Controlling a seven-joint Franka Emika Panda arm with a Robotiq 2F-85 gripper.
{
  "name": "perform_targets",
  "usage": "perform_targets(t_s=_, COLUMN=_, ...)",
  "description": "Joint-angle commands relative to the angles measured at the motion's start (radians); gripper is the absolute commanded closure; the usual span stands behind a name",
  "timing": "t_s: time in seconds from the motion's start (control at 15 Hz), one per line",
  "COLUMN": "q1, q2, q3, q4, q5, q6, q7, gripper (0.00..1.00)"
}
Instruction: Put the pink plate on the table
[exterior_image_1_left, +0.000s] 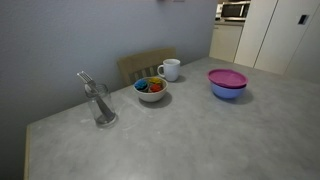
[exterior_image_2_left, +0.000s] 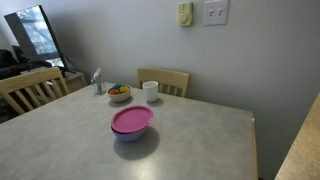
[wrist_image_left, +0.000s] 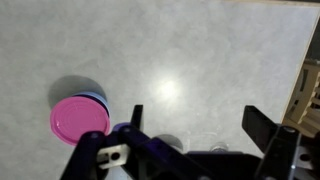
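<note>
The pink plate (exterior_image_1_left: 227, 77) rests on top of the lavender-blue bowl (exterior_image_1_left: 227, 91) on the grey speckled table (exterior_image_1_left: 190, 135). Both exterior views show it; in the other one the plate (exterior_image_2_left: 131, 120) sits on the bowl (exterior_image_2_left: 131, 133) near the table's middle (exterior_image_2_left: 200, 140). In the wrist view the plate (wrist_image_left: 80, 118) lies at the lower left, with the bowl's rim (wrist_image_left: 92, 96) showing behind it. My gripper (wrist_image_left: 195, 125) is open and empty, high above bare table to the right of the plate. The arm does not show in the exterior views.
A white bowl with colourful contents (exterior_image_1_left: 151, 89), a white mug (exterior_image_1_left: 170, 69) and a glass holding utensils (exterior_image_1_left: 99, 104) stand at the table's far side. Wooden chairs stand behind (exterior_image_1_left: 145, 64) and beside (exterior_image_2_left: 30, 90) the table. A chair shows at the wrist view's right edge (wrist_image_left: 305, 95).
</note>
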Motion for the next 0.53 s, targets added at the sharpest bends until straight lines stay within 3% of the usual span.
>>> perform_targets(t_s=0.0, q1=-0.042, q2=0.0, q3=-0.07, q4=-0.025, q5=0.053, q6=0.093, q7=-0.023, gripper=0.0)
perform_targets(t_s=0.47, q1=-0.125, q2=0.077, q3=-0.163, q4=-0.093, q5=-0.002, q6=0.341, q7=-0.098, gripper=0.0)
